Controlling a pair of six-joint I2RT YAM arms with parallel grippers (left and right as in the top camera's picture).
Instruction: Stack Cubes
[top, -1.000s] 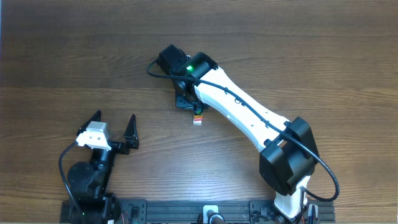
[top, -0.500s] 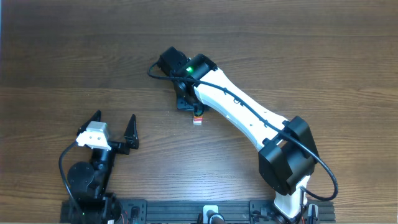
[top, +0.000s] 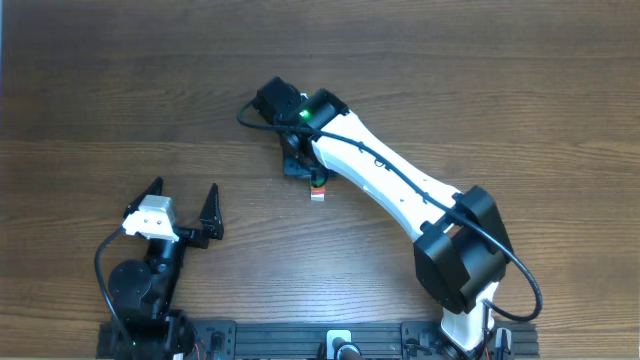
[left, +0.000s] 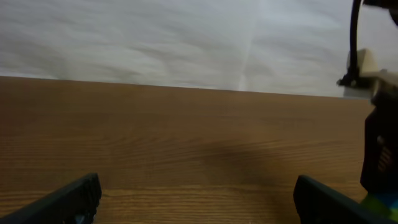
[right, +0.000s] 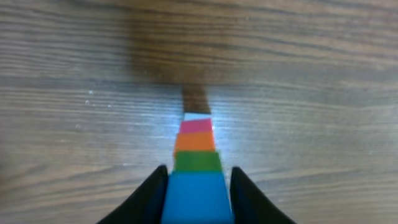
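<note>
A wooden table (top: 500, 80). The right arm (top: 390, 185) spans five o'clock to centre. The left gripper (top: 184, 186), at eight o'clock, gapes empty. The right gripper (right: 198, 171) is opening around the blue cube (right: 198, 196) topping the central stack (right: 196, 146). The cubes look light, rigid and smooth: hold opposite flat faces.

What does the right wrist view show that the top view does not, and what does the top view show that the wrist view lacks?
Right wrist view adds: the blue cube on the green cube on the orange cube, with the right pincer opening around the blue one. Top view adds: the left pincer, open, near its arm's base and far from the cubes. Shared: the brown wooden table and the lowest pair, a pink cube on a white cube.
</note>
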